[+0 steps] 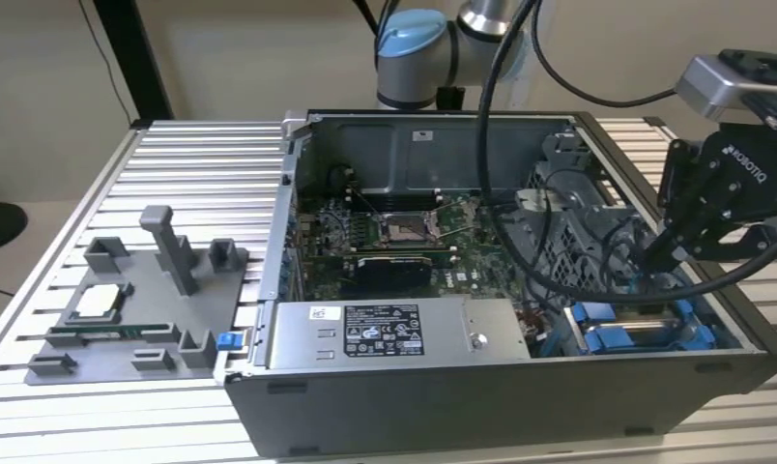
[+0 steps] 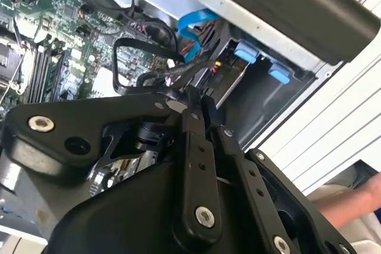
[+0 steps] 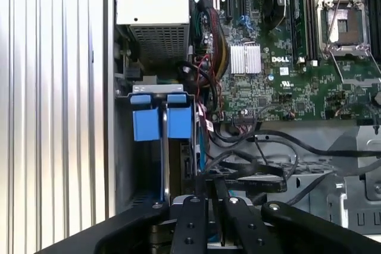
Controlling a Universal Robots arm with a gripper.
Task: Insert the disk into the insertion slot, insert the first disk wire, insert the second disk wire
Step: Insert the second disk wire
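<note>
The disk (image 1: pixel 634 333), clipped in its blue carrier frame, sits down in the insertion slot (image 1: pixel 721 324) at the front corner of the open computer case, on the exterior view's right. Its blue tabs (image 3: pixel 161 120) show in the first wrist view and as two blue clips (image 2: pixel 247 52) in the second wrist view. My gripper (image 1: pixel 655 259) hangs just above the bay, beside the disk. Its fingers (image 3: pixel 193 218) stand pinched together on a thin black disk wire (image 2: pixel 178 72) that loops from the motherboard side. The wire's plug end is hidden behind the fingertips.
A grey power-supply box (image 1: pixel 388 333) with a white label lies along the case front. The motherboard (image 1: pixel 388 242) fills the case floor, and a perforated cage (image 1: pixel 582 222) stands behind the bay. A grey parts fixture (image 1: pixel 130 300) sits on the slatted table. A hand (image 2: pixel 357 200) shows nearby.
</note>
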